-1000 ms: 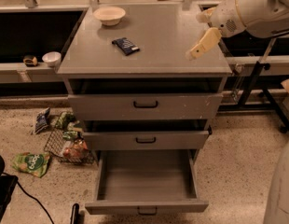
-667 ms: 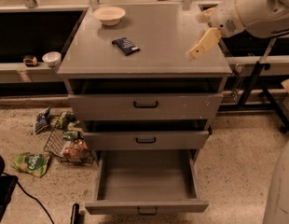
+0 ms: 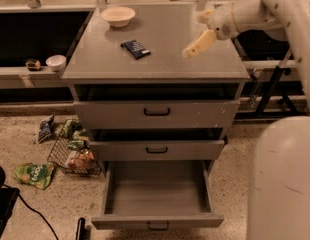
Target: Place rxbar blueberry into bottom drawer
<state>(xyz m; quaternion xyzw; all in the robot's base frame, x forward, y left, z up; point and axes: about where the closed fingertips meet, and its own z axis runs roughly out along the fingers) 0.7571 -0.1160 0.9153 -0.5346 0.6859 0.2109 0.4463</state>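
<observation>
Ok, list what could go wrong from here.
The gripper hovers over the right of the cabinet top, apart from the rxbar blueberry; the flat bar may slide when grasped. The middle drawer stands slightly out above the open bottom drawer, so a descent could clip it.

**Clearance around the cabinet: pretty open tbh**

The gripper (image 3: 192,49) hangs over the right part of the surface (image 3: 195,69), and the stretch between it and the rxbar blueberry (image 3: 135,48) is bare. The only other thing up there is a bowl (image 3: 118,16) at the far left, well apart from the bar.

The bottom drawer (image 3: 157,189) is pulled out toward the near side, open from above. The middle drawer (image 3: 156,149) sticks out a bit and overhangs its far edge. A wire basket (image 3: 75,154) sits on the floor just left of the drawers, and a white robot body (image 3: 282,184) crowds the near right.
</observation>
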